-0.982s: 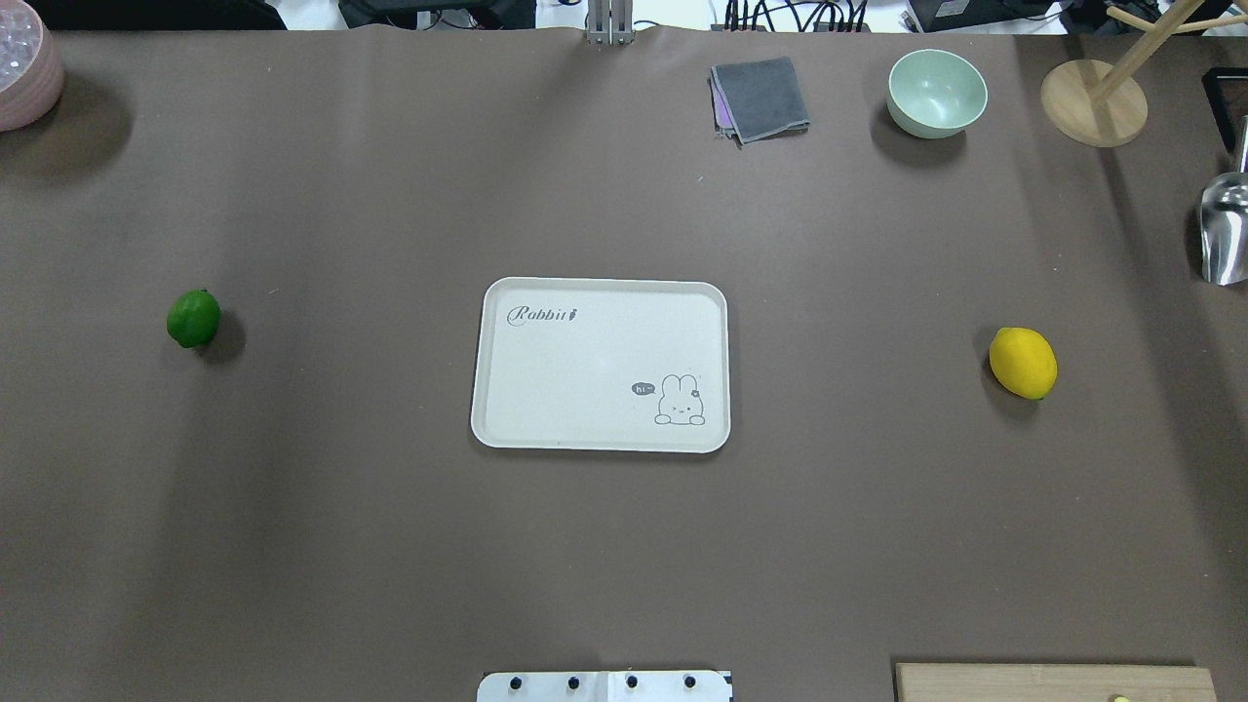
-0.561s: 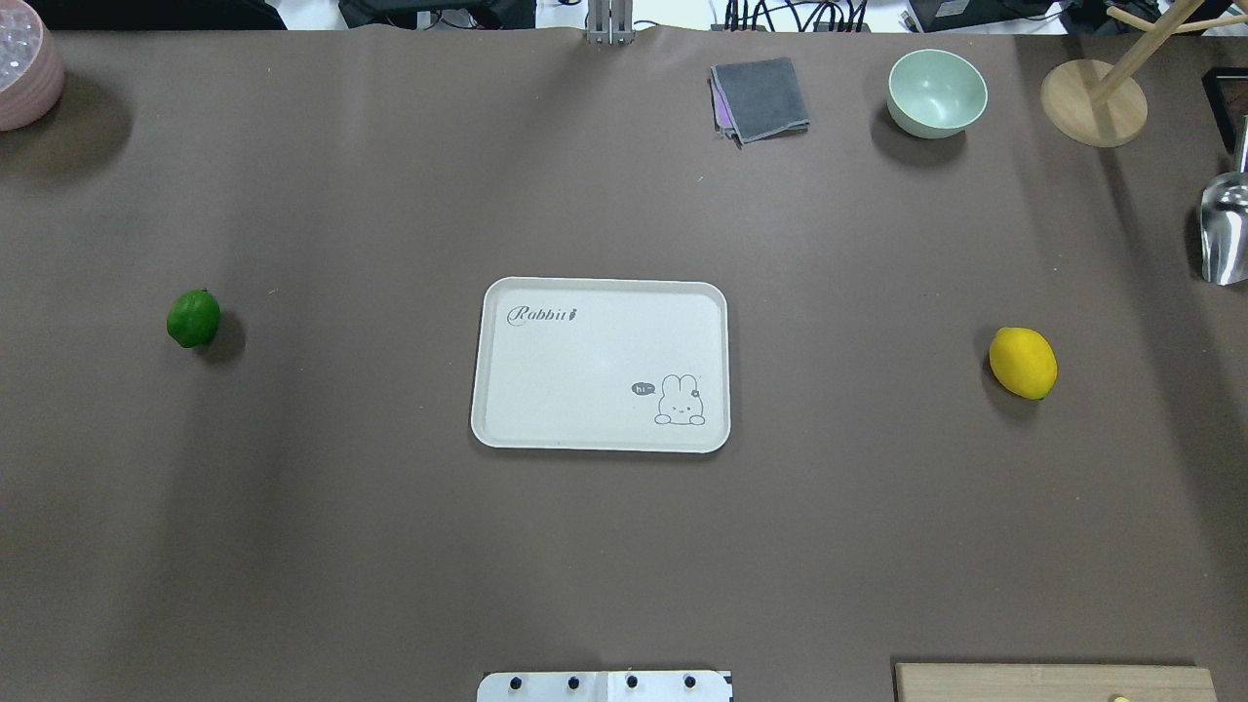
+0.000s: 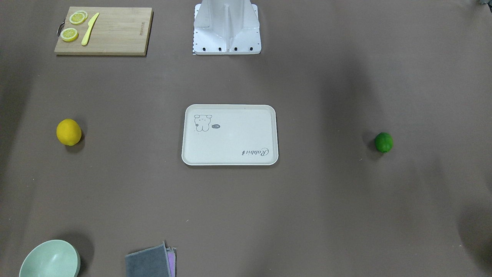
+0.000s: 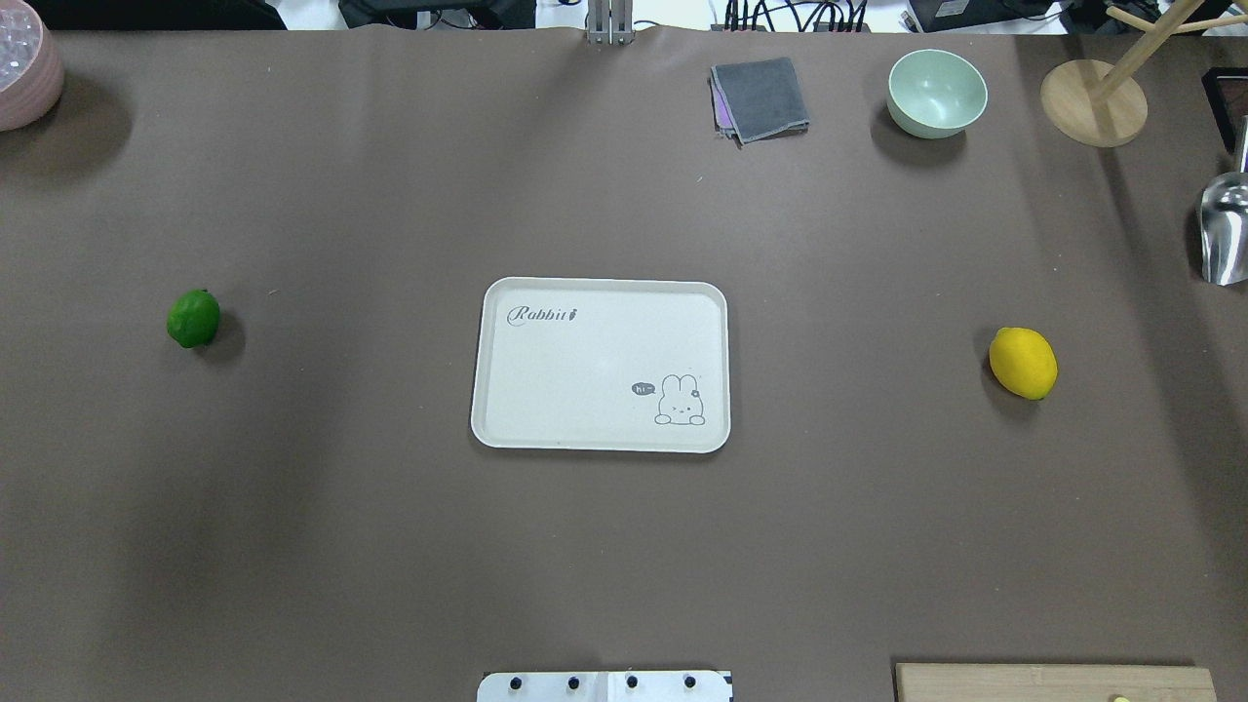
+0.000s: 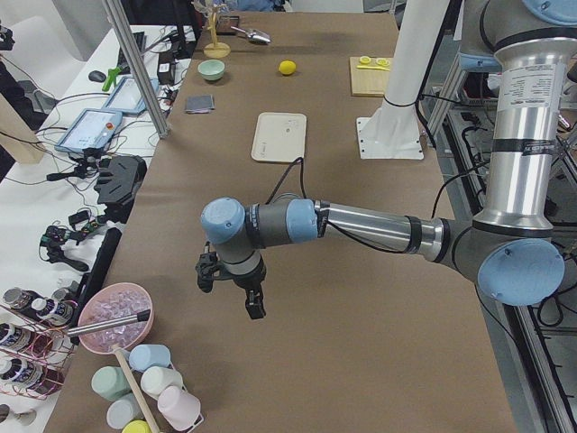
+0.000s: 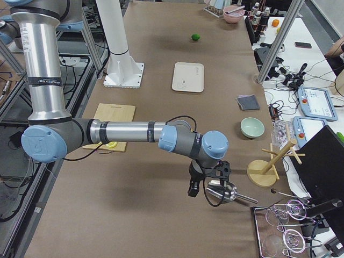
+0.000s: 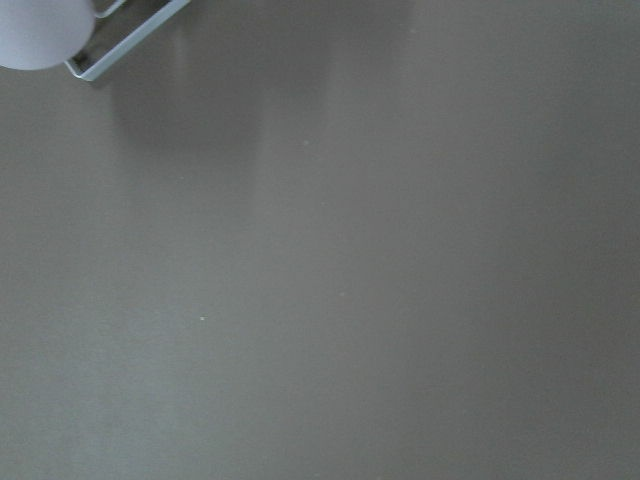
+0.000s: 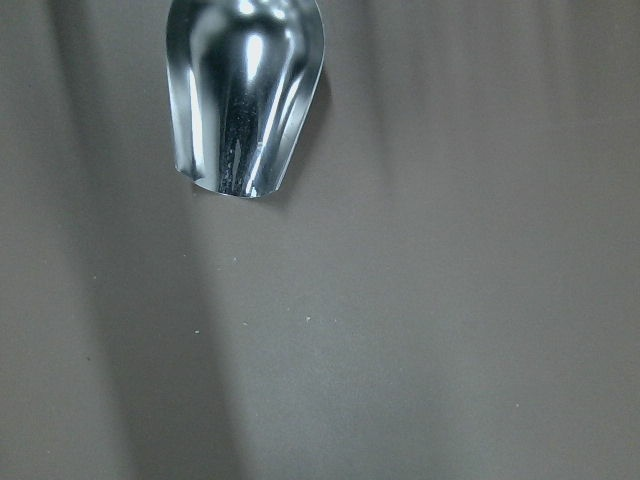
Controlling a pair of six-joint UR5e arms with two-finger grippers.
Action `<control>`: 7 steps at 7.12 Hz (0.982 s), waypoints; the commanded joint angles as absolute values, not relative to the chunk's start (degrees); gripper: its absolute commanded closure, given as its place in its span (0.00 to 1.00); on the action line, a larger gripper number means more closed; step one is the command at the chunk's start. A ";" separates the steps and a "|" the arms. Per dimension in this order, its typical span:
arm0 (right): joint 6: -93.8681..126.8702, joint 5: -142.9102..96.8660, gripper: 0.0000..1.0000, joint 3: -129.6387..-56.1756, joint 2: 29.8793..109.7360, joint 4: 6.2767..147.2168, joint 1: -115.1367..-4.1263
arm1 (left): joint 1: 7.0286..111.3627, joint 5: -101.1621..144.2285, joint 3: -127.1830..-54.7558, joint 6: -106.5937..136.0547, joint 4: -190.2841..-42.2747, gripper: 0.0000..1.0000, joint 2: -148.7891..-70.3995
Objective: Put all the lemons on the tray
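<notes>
The cream-white tray [image 4: 546, 370] with a rabbit drawing lies at the table's middle and holds nothing. The green lemon [image 4: 193, 318] rests on the table far to its left, the yellow lemon [image 4: 1023, 363] far to its right. Both grippers are outside the overhead and front views. My left gripper [image 5: 230, 293] hangs over bare table near the left end, far from the green lemon. My right gripper [image 6: 207, 183] hangs near the right end, high above the table near a metal scoop [image 6: 226, 192]. Both grippers are open.
A wooden cutting board [image 3: 115, 32] with lemon slices and a yellow knife lies near the robot's base [image 3: 226, 42]. A mint bowl [image 4: 936, 93], grey cloth [image 4: 760, 97] and wooden stand [image 4: 1092, 102] sit at the far edge. A pink bowl [image 4: 24, 68] stands far left.
</notes>
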State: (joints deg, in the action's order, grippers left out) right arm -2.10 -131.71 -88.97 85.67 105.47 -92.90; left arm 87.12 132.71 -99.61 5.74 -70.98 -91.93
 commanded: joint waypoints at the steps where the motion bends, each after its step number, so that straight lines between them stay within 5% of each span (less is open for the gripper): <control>1: -1.94 -131.83 0.00 -89.90 85.69 105.47 -92.90 | 77.92 134.03 -104.22 19.18 -71.10 0.02 -94.73; 7: 4.28 -137.37 0.01 -99.12 85.52 105.21 -83.35 | 64.52 133.51 -98.88 39.96 -76.88 0.02 -102.75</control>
